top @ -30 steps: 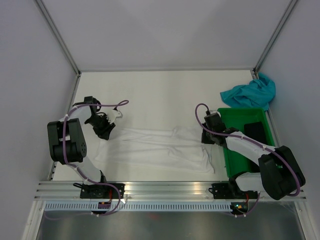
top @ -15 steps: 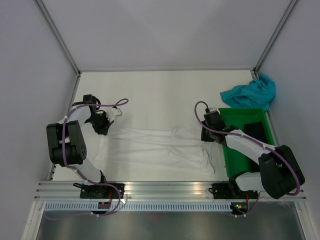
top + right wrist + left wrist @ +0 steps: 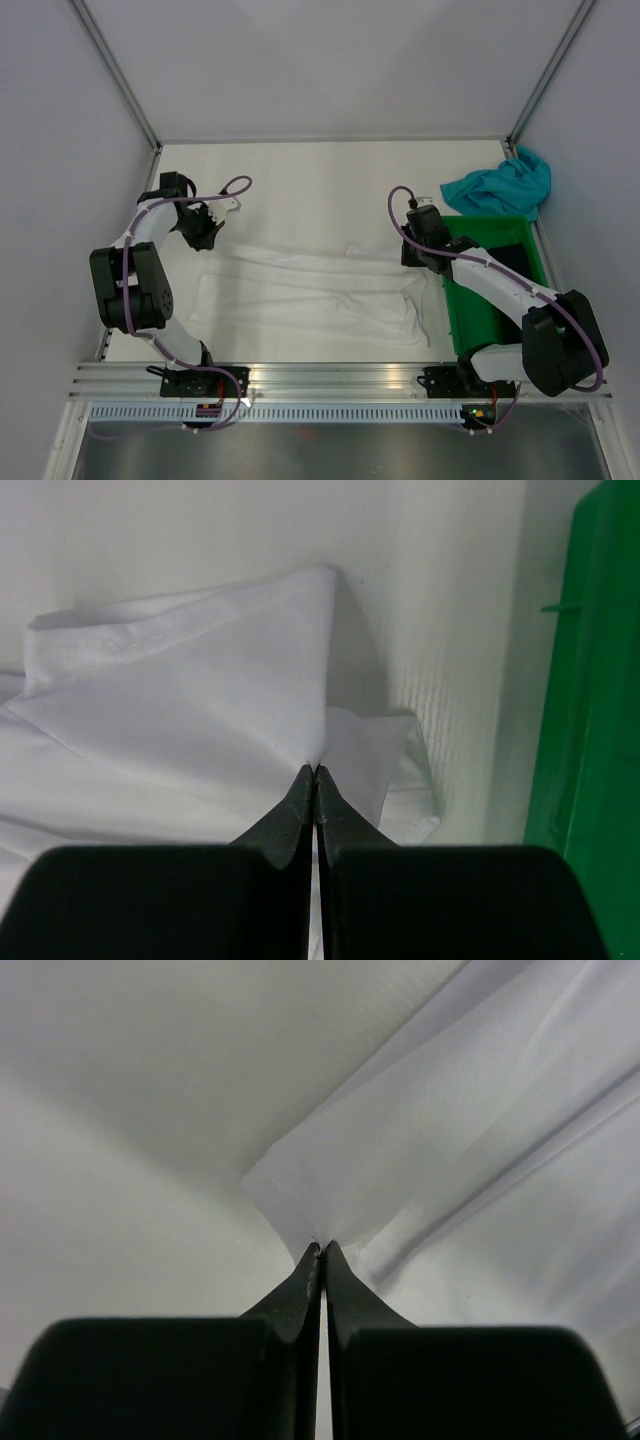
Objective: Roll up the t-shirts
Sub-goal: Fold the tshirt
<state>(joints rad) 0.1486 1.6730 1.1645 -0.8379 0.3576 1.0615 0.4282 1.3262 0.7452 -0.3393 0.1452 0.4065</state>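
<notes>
- The white t-shirt (image 3: 310, 290) lies flattened in a long band across the middle of the tabletop (image 3: 320, 180). It sits closer to the near edge than to the far one and reaches from the left side almost to the right side.
- The left gripper (image 3: 205, 232) is at the far left corner of this shirt. Its jaws are closed and pinch the white cloth. In the left wrist view the cloth rises to a small peak right at the fingertips (image 3: 310, 1265), with creases running away to the right.
- The right gripper (image 3: 412, 255) is at the shirt's far right corner, just beside the left wall of the green bin (image 3: 455, 310). Its jaws are closed on a fold of the white cloth. In the right wrist view a stitched hem shows above the tips, and a small flap of cloth lies between the tips and the bin.
- The teal t-shirt (image 3: 500, 185) sits crumpled in the far right corner of the tabletop, just behind the bin's far wall and well apart from both grippers.
- The bin stands along the right edge of the tabletop.
</notes>
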